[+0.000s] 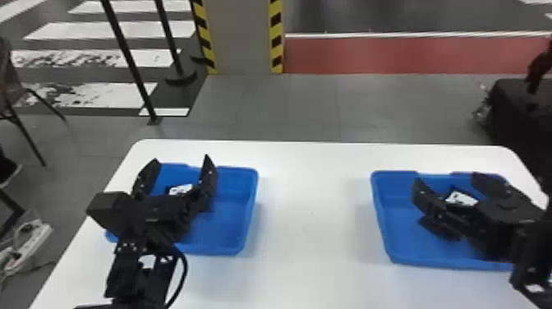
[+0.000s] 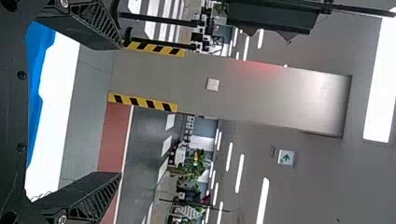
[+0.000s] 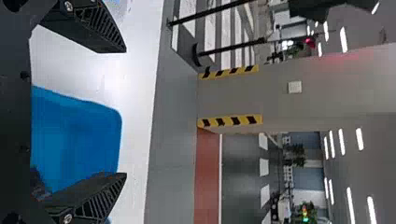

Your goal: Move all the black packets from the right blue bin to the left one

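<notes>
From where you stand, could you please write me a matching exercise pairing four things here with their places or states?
1. Left black two-fingered gripper
2. White table with rounded corners
3. Grey pillar with yellow-and-black striped edges
4. Right black two-fingered gripper

A. Open, over the right blue bin
B. Standing beyond the table
C. Open, over the left blue bin
D. Under both bins

Pairs: 1-C, 2-D, 3-B, 4-A

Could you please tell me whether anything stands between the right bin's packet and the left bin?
The packet faces the right bin's wall, then the left bin's wall; the left end effector, open over the left bin, might also obstruct.
</notes>
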